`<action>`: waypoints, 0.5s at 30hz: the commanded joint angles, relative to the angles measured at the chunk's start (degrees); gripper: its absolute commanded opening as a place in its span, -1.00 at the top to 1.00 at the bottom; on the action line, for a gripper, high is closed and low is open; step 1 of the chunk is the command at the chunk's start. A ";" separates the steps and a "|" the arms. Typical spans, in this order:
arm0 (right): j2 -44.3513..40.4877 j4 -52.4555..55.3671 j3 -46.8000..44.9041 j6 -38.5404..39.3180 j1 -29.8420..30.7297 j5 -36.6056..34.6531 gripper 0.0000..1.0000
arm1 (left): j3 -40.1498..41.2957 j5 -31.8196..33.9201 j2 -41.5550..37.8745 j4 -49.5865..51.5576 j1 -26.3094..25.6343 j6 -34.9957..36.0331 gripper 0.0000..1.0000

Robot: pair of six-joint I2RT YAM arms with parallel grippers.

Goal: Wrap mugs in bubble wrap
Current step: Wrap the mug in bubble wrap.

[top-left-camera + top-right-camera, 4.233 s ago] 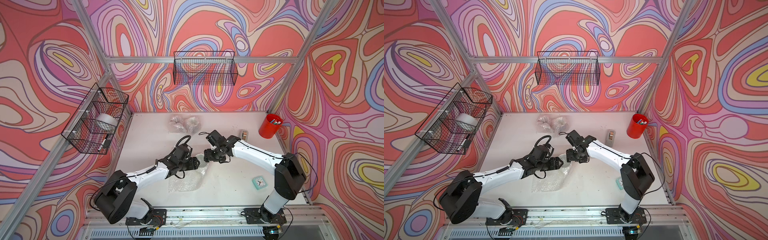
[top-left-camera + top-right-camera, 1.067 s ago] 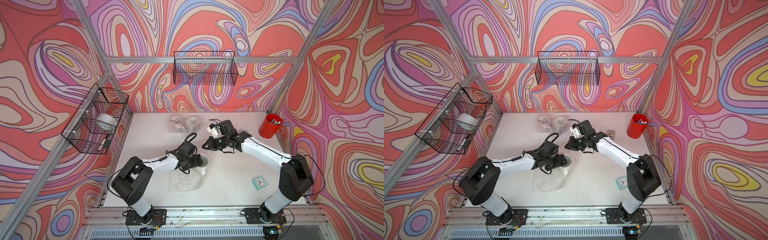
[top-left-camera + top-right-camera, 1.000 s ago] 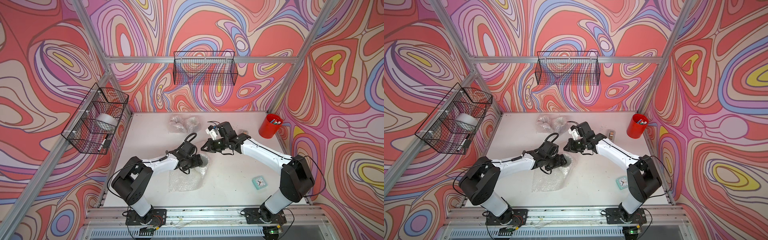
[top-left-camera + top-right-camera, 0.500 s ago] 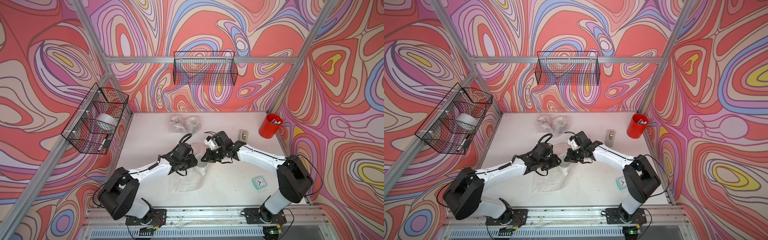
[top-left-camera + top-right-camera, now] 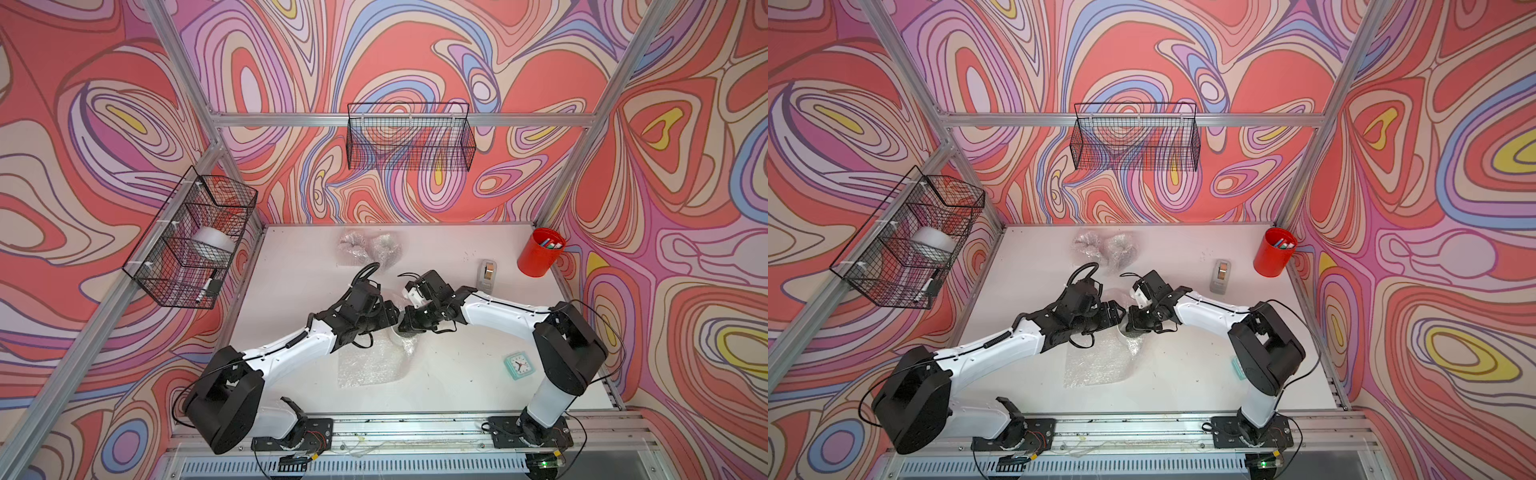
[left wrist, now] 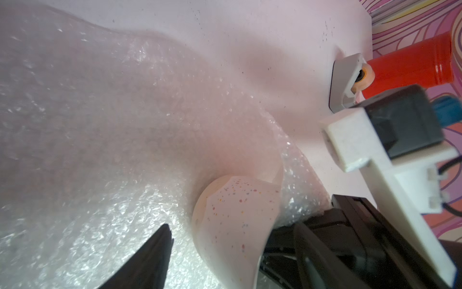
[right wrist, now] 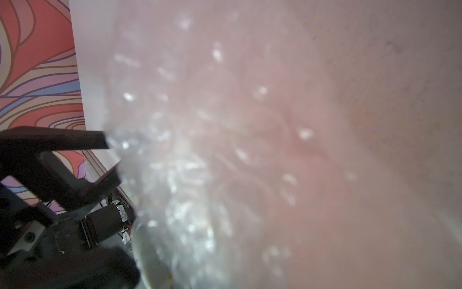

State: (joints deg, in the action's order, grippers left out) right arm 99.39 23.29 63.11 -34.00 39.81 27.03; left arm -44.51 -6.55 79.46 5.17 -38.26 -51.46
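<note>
i've brought my right gripper (image 5: 406, 325), pinched shut on a flap of the clear bubbled plastic sheet (image 5: 370, 363), down onto the white speckled ceramic mug (image 6: 235, 220) at the centre of both top views, with my left gripper (image 5: 392, 312) standing jaws apart beside it, so i judge the fold-over half done.

White table (image 5: 291, 266): bubble wrap (image 5: 365, 361), clock (image 5: 518, 365), pen cup (image 5: 538, 253)

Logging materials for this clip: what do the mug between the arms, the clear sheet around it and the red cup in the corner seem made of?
The mug looks like ceramic: opaque off-white, coloured speckles. The bubble wrap is thin clear plastic film, shimmering and dotted with small bubbles. The red cup is smooth and glossy; plastic or metal, I cannot tell.
</note>
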 commanded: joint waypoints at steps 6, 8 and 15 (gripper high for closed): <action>1.15 1.06 1.22 0.78 0.45 -1.14 1.00 | -1.27 -0.92 5.25 -2.64 -0.14 0.13 -0.58; 0.01 0.58 1.53 0.97 0.42 -0.83 1.00 | -1.04 -1.15 6.40 -2.68 -0.10 -0.05 -0.57; -8.06 -1.70 0.98 0.67 0.51 -0.40 0.60 | 1.00 -1.92 7.09 -4.52 -0.13 -0.92 -0.55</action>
State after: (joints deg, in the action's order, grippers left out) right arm 96.18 24.58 63.77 -33.91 39.83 26.44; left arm -44.36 -7.31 85.82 1.45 -37.98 -51.77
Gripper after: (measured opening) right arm 0.175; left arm 0.774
